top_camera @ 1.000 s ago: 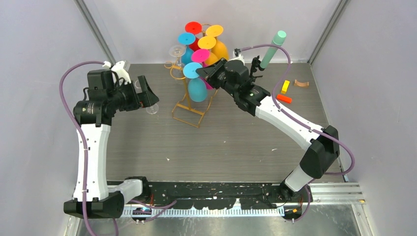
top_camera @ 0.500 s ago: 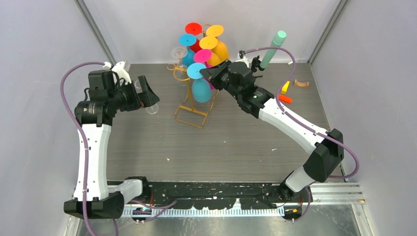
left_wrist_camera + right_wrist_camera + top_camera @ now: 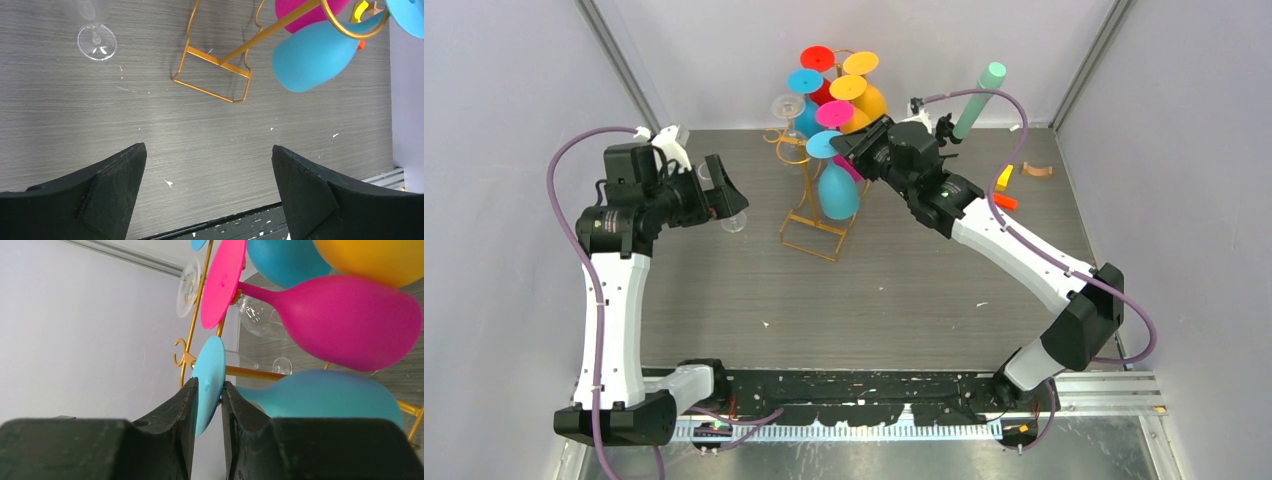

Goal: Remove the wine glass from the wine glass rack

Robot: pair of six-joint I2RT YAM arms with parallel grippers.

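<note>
Sky-blue wine glass just swung right, still on the gold wire rack. Right end effector straddles its foot (pinching? can't tell).

Left tool spread wide; gold rack, blue glass, clear glass beyond.

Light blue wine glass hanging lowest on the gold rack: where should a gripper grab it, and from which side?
Probably the flat round foot, pinched across its thin faces, coming from the right, away from the rack's post. The glass hangs tilted, bowl down, so the foot sticks out edge-on; the right gripper straddles it that way.
</note>
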